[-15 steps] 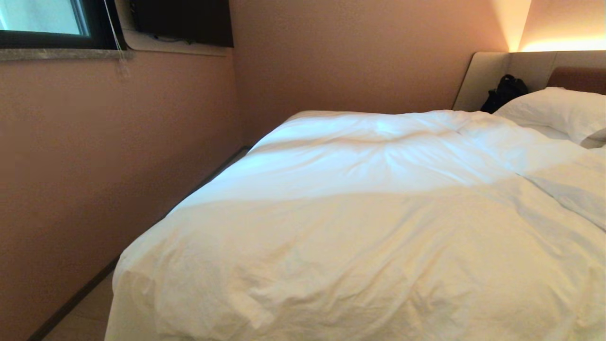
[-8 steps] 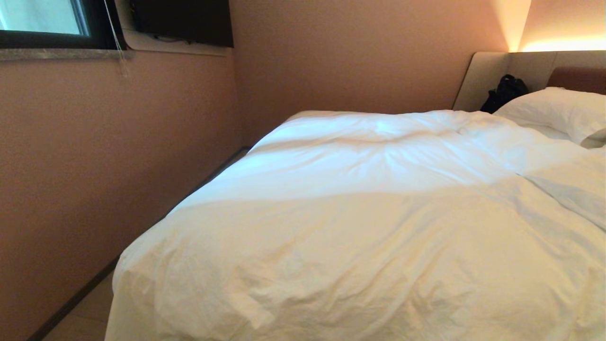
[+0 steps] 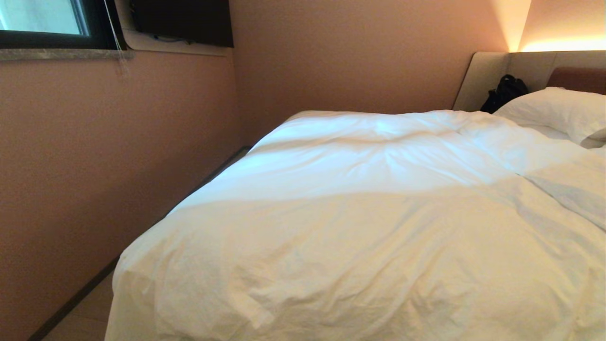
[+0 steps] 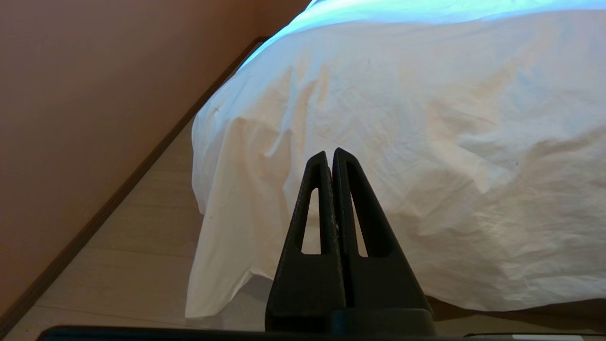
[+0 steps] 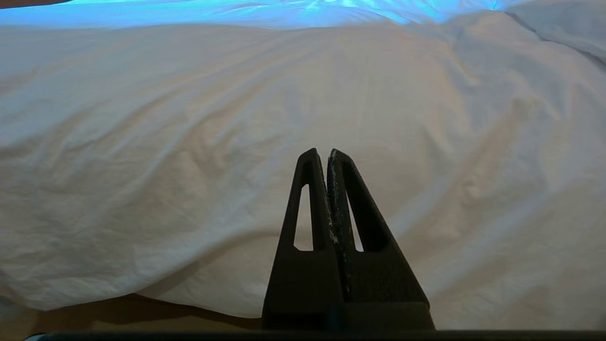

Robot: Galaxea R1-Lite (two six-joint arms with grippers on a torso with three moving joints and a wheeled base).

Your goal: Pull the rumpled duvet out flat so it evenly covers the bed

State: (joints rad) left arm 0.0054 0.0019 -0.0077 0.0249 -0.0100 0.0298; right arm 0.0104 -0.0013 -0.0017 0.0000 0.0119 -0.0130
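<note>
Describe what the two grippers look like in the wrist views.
Both are matte black. The left gripper has two tapering fingers, each with a long cut-out slot. The right gripper has the same shape, with pale scuffs along one finger's inner edge. No cables or markings show.

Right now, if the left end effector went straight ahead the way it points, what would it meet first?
Most likely the duvet. The left end effector, fingers shut, points at the cover's draped corner at the foot of the bed. Nothing shows in between, though depth is hard to judge.
</note>
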